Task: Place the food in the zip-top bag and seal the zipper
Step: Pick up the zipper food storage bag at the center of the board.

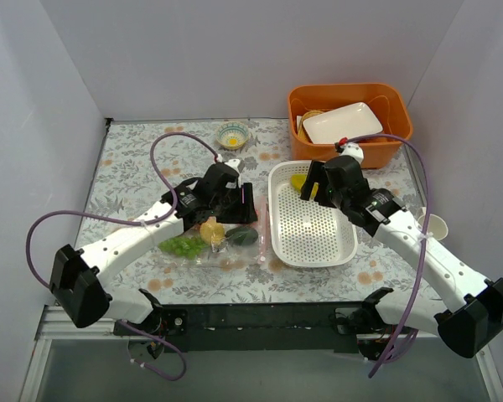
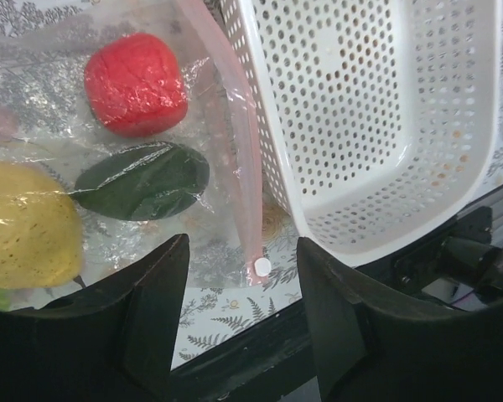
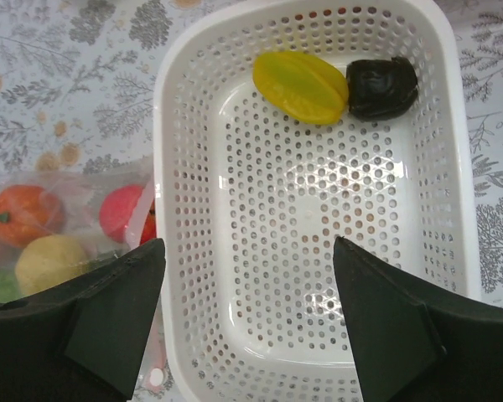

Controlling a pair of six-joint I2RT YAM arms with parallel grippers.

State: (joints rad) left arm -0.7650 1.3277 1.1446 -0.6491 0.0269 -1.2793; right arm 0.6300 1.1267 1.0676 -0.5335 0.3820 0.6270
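The clear zip-top bag [image 1: 214, 249] lies flat left of the white basket [image 1: 345, 243]. Inside it are a red fruit [image 2: 136, 84], a dark green avocado [image 2: 142, 180], a yellow fruit [image 2: 25, 234], green grapes [image 1: 182, 245] and an orange fruit [image 3: 25, 213]. Its pink zipper [image 2: 235, 142] runs beside the basket wall and ends at a white slider [image 2: 261, 266]. My left gripper [image 2: 241, 251] hangs open high above the bag, holding nothing. My right gripper [image 3: 247, 251] is open over the basket, where a yellow fruit [image 3: 300, 86] and a dark wrinkled lump [image 3: 381, 86] lie at the far end.
An orange bin [image 1: 394, 134] at the back right holds a white plate [image 1: 342, 123]. A small patterned bowl [image 1: 232, 135] sits at the back centre. The black table edge [image 2: 260, 343] runs right below the bag's near corner. White walls enclose the floral table.
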